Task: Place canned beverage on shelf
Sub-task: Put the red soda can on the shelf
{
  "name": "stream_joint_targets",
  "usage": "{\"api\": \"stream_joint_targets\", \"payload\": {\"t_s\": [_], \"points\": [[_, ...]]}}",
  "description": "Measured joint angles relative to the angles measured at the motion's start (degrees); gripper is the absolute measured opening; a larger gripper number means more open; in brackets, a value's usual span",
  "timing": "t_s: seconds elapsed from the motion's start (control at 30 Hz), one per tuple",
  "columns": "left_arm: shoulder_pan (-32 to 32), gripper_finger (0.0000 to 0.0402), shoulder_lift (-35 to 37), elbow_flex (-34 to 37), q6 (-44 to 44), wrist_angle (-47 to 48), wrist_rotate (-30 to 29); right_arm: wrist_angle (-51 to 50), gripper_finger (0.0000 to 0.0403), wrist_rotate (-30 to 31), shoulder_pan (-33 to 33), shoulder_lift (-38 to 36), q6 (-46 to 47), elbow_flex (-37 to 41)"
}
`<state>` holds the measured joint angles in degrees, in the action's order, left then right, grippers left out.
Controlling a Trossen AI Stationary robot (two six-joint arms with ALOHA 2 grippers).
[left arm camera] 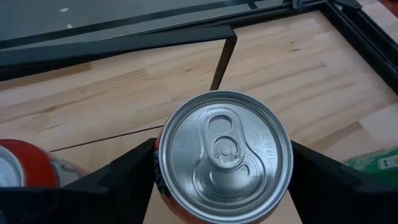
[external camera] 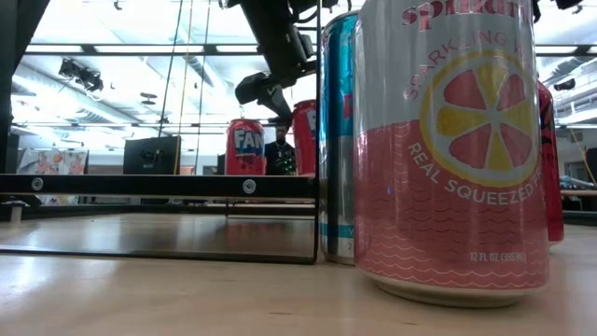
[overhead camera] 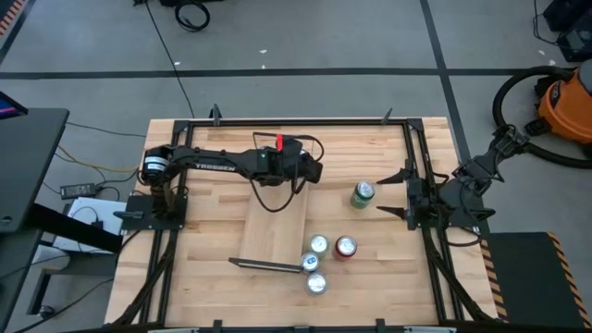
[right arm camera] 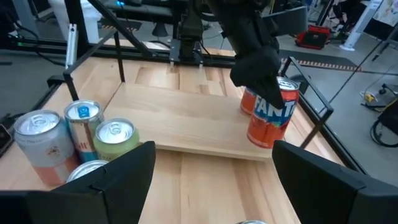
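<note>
My left gripper (overhead camera: 310,172) is shut on an orange soda can (right arm camera: 270,122) over the far right corner of the shelf (overhead camera: 274,231), a light-wood plank with black wire ends. The can's silver top fills the left wrist view (left arm camera: 224,155). A second red can (right arm camera: 249,99) stands on the shelf (right arm camera: 186,124) just beside it and also shows in the left wrist view (left arm camera: 18,168). My right gripper (overhead camera: 407,196) is open and empty at the table's right side, facing the shelf. My left gripper pinches the orange can near its top rim (left arm camera: 163,163) between its two fingers, one on each side. The fingers (right arm camera: 255,62) come from above, pointing down. The can is upright, its base (right arm camera: 261,143) at the plank's surface. Whether it rests there I cannot tell.
A green can (overhead camera: 363,194) stands on the table right of the shelf. Several more cans (overhead camera: 319,246) cluster near the shelf's near right end, one pink can (external camera: 448,149) very close to the low camera. Black frame rails (overhead camera: 412,148) border the table.
</note>
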<state>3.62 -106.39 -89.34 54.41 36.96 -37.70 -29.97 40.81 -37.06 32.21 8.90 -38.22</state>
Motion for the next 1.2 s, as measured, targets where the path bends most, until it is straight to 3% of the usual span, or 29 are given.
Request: {"api": "stream_joint_targets", "payload": {"t_s": [0.4,1.2], "points": [[1.2,0.0307,-0.5,0.0,-0.5,3.9,1.6,0.8,0.0334,-0.1,0.0,0.0,-0.5,0.0],[2.2,0.0307,-2.8,-0.1,-3.1,2.3,-0.2,1.5,0.0334,-0.4,0.0,0.0,-1.1,0.0]]}}
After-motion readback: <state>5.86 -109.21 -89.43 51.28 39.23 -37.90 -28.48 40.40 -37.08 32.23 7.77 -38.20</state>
